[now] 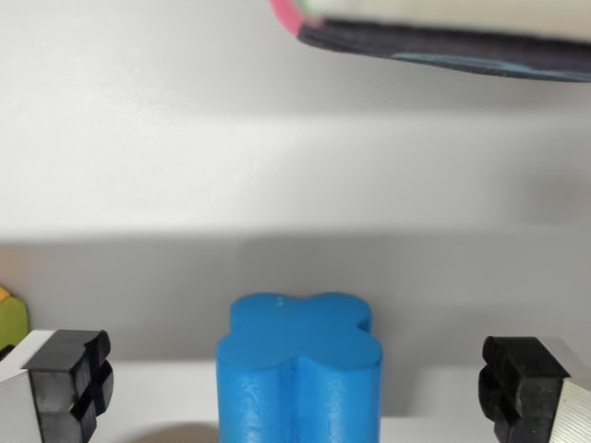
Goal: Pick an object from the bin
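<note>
While end effector gapes, blue block unlabelled.

Gripper with black-padded jaws wide apart, one at each lower corner.

No text, label, brand, number or sign could be read anywhere in the wrist view; the blue block, the bin wall and the book showed none.
</note>
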Tool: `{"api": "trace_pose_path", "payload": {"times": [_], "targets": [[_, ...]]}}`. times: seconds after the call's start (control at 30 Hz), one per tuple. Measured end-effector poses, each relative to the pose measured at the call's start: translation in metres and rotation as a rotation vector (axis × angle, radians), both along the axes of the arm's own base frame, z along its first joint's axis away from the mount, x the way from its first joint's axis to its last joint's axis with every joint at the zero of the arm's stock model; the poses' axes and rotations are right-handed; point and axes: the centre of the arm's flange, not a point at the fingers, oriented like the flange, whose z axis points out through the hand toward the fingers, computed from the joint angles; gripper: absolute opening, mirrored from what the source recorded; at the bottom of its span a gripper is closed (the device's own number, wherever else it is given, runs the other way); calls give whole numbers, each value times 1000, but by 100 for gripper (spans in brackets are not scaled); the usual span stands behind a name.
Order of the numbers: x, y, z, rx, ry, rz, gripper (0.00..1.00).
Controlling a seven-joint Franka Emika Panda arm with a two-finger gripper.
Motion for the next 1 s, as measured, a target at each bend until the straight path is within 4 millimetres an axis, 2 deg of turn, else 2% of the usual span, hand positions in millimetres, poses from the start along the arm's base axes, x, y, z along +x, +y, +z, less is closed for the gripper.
{"api": "trace_pose_path", "payload": {"times": [0.1, 0.13, 1.0], "targets": [[0, 0, -2, 0, -2, -1, 100], [1, 0, -2, 0, -2, -1, 0], [1, 0, -3, 0, -2, -1, 0]]}}
